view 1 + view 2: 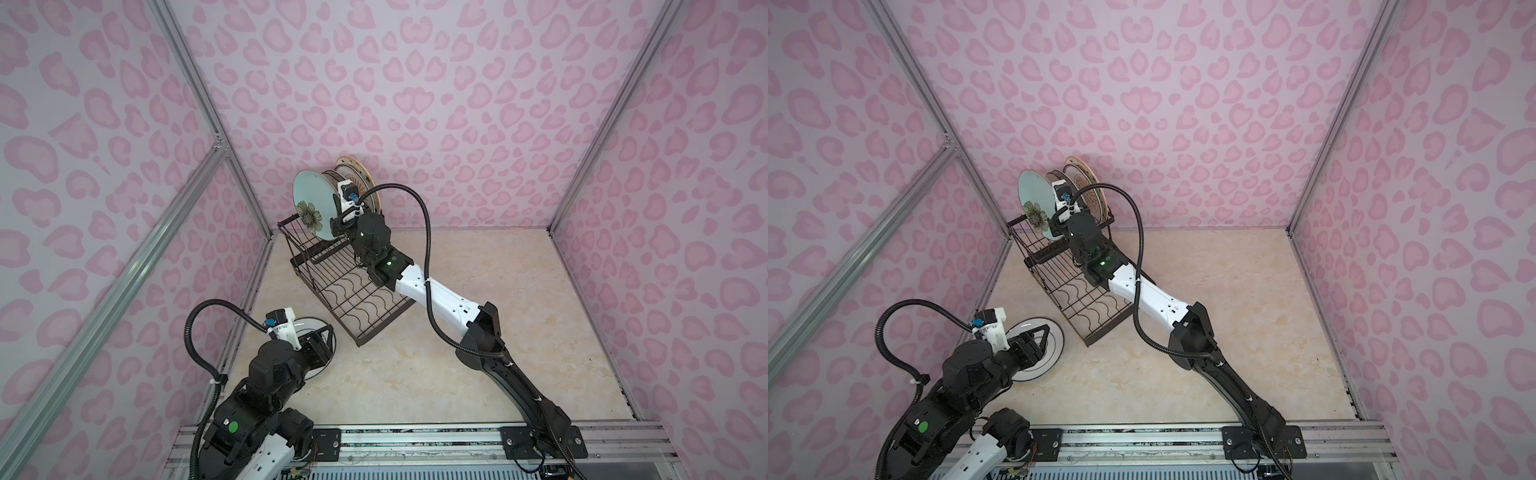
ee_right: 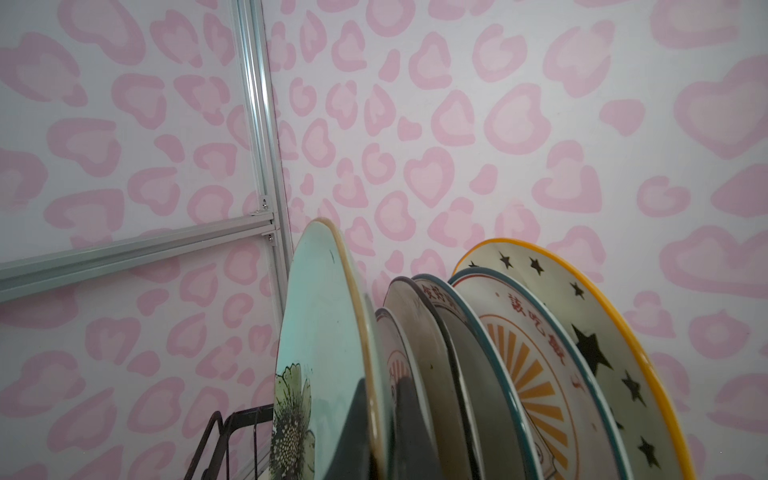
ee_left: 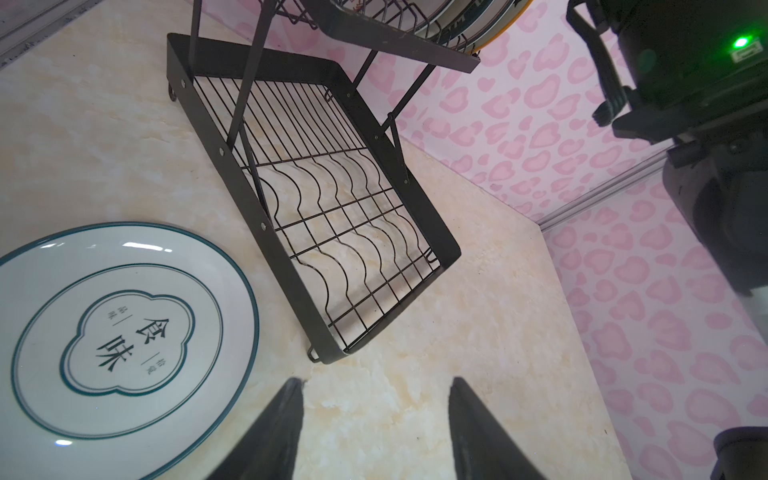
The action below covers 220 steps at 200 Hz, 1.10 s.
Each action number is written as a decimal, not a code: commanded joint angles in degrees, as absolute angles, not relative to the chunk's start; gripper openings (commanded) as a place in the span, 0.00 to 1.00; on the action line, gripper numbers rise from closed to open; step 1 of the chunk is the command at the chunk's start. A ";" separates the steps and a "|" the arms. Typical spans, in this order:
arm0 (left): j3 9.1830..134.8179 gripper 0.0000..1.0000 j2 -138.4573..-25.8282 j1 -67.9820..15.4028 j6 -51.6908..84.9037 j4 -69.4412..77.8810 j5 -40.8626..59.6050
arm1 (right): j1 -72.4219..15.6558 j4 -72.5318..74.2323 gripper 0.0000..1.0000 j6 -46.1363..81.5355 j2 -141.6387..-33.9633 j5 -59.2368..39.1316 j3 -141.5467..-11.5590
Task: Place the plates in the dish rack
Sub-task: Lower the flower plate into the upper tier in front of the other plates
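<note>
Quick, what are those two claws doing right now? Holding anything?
Left gripper: open, holding nothing.
Right gripper: closed on the rim of the blue plate.

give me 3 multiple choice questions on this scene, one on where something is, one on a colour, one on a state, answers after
1. Where is the teal-rimmed white plate?
A) lying flat on the table beside the dish rack
B) standing in the upper tier
C) in the lower tray

2. What colour is the rim of the star plate?
A) black
B) yellow-orange
C) pink

3. How is the left end effector?
A) shut on a plate
B) shut on a rack wire
C) open, holding nothing

Answers:
1 A, the left wrist view shows it flat on the tabletop, outside the rack's frame.
2 B, the right wrist view shows a yellow-orange edge around the black stars.
3 C, its fingers stand apart with only bare table between them.
</note>
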<state>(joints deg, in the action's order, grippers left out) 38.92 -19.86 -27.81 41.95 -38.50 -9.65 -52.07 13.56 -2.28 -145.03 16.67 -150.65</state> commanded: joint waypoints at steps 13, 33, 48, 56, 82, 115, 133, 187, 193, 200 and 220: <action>39.87 0.58 -20.22 -27.77 41.31 -38.58 -10.45 | -52.12 23.77 0.00 -4.71 -145.75 18.42 -151.36; 40.03 0.58 -20.40 -27.79 41.31 -38.58 -10.34 | -52.20 25.52 0.00 -5.94 -146.20 18.44 -151.87; 40.13 0.58 -20.48 -27.77 41.31 -38.67 -10.44 | -52.34 26.30 0.00 -7.12 -146.92 18.70 -152.77; 40.22 0.58 -20.53 -27.77 41.31 -38.67 -10.39 | -52.37 26.79 0.00 -7.82 -147.17 18.72 -153.06; 40.34 0.58 -20.70 -27.80 41.18 -38.75 -10.63 | -52.52 28.54 0.00 -9.57 -147.86 17.48 -153.08; 40.16 0.58 -20.93 -27.78 41.20 -39.11 -10.82 | -53.46 29.54 0.00 -16.14 -150.41 17.20 -155.32; 39.85 0.58 -20.93 -27.77 41.22 -38.98 -10.94 | -53.41 29.61 0.00 -17.77 -150.90 17.55 -155.59; 39.89 0.59 -21.53 -27.77 40.91 -38.75 -10.99 | -53.39 30.92 0.00 -19.86 -151.59 18.24 -155.52; 39.83 0.59 -21.54 -27.77 40.95 -38.69 -10.99 | -53.44 31.03 0.00 -19.87 -151.65 18.28 -155.57; 39.85 0.58 -21.63 -27.79 40.96 -38.67 -10.96 | -53.37 31.31 0.00 -19.99 -151.61 18.42 -155.58; 39.85 0.59 -21.78 -27.77 41.02 -38.52 -10.99 | -53.32 32.38 0.00 -20.46 -151.79 18.79 -155.58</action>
<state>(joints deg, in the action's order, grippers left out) 39.53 -21.54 -27.81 41.76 -39.13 -10.48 -53.41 23.31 -18.74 -151.15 17.93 -154.82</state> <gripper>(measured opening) 0.586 0.069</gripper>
